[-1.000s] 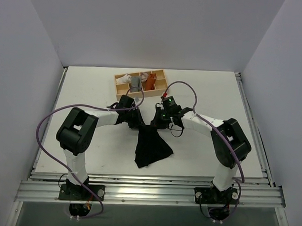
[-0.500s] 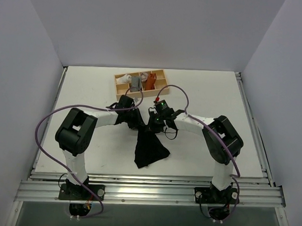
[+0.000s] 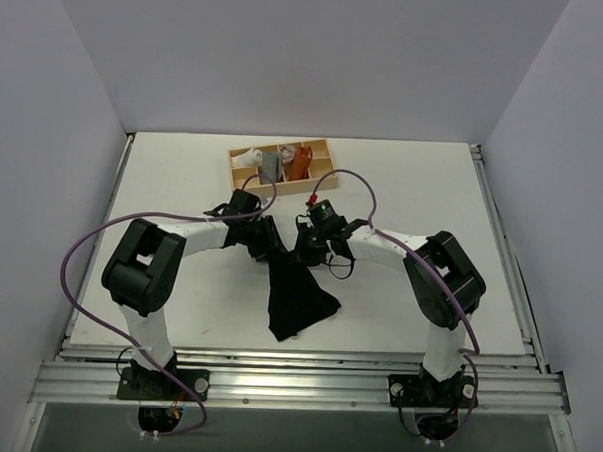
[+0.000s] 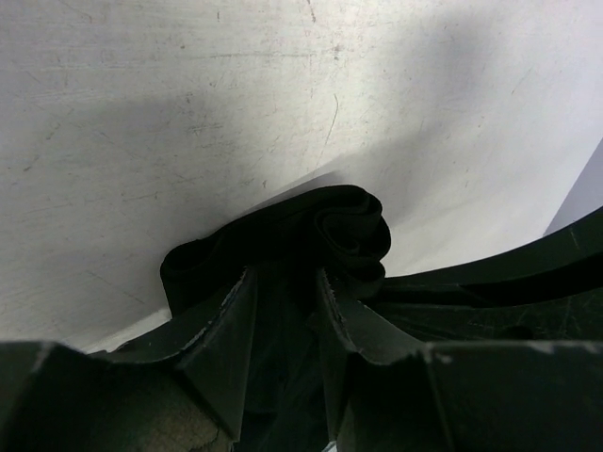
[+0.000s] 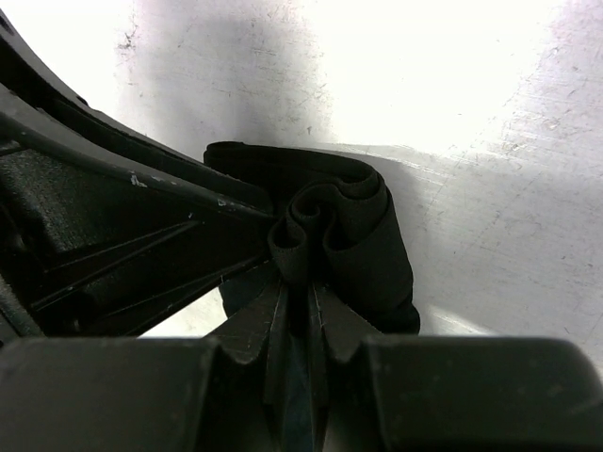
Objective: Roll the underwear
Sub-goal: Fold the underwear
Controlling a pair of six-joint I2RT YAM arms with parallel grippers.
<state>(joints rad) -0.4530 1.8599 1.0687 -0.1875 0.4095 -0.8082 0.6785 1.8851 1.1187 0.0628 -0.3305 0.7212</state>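
The black underwear (image 3: 298, 298) lies spread on the white table, its far end gathered into a narrow bunch between my two grippers. My left gripper (image 3: 272, 247) stands at that bunch from the left; in the left wrist view its fingers (image 4: 240, 315) are parted, with the bunched underwear (image 4: 330, 221) lying loosely between and beyond them. My right gripper (image 3: 307, 248) meets it from the right, shut on the underwear (image 5: 363, 235), whose folds curl out past the fingertips of the right gripper (image 5: 309, 282).
A small wooden tray (image 3: 234, 169) sits at the back of the table, holding a white roll (image 3: 249, 159), a grey roll (image 3: 271, 166) and an orange-brown roll (image 3: 299, 163). Purple cables arc over both arms. White walls enclose the table on three sides.
My left gripper's jaws have parted, loosening their hold on the bunched cloth, and the left arm's elbow has swung slightly left. The right gripper came in toward the left one, then stayed shut.
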